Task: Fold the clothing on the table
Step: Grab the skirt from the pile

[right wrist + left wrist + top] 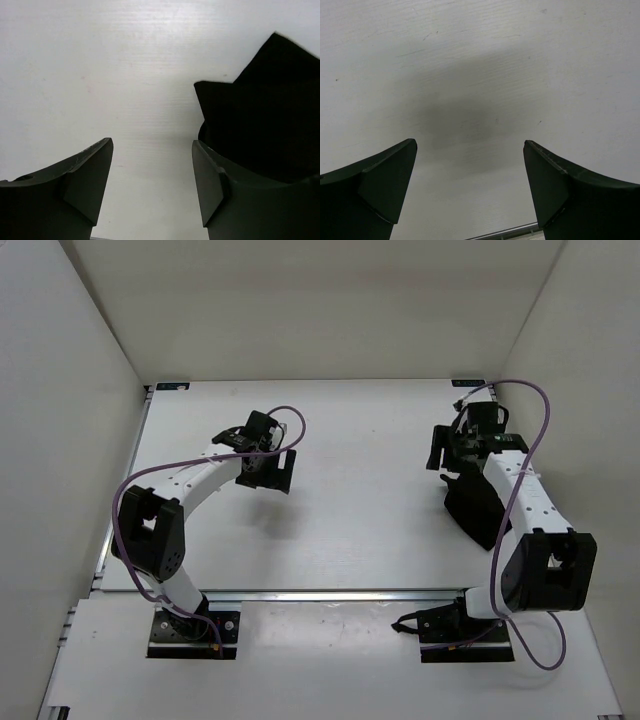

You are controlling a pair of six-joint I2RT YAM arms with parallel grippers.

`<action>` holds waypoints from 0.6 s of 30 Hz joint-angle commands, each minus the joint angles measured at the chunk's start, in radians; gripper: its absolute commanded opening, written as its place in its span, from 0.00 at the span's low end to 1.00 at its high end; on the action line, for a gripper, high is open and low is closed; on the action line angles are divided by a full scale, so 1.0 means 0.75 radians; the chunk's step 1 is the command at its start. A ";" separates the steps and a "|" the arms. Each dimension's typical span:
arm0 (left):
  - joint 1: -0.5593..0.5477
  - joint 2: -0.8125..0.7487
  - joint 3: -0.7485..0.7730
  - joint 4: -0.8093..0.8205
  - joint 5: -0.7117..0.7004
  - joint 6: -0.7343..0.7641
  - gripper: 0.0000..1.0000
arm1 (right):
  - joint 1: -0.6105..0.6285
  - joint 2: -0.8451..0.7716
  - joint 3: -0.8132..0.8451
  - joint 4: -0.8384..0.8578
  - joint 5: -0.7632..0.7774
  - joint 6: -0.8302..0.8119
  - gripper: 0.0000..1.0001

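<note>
- My left pincer hangs wide open above the table, gripping nothing, elbow bent high.
- My right pincer gapes too, empty, pointing down.
- The cloth lies bunched at the table's right, beside one right finger.

The clothing is plain black; the table white, with black corner marks; the cables purple; the walls off-white.
</note>
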 commanded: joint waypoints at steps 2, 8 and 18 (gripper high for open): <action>-0.018 -0.028 0.066 0.015 0.009 0.000 0.99 | -0.045 0.059 -0.032 0.057 0.136 0.025 0.61; -0.012 -0.050 0.039 0.007 0.003 0.012 0.98 | -0.159 0.077 -0.102 0.130 0.053 -0.024 0.54; -0.002 -0.120 -0.024 -0.001 0.033 -0.002 0.99 | -0.008 0.322 -0.063 0.179 0.157 -0.057 0.54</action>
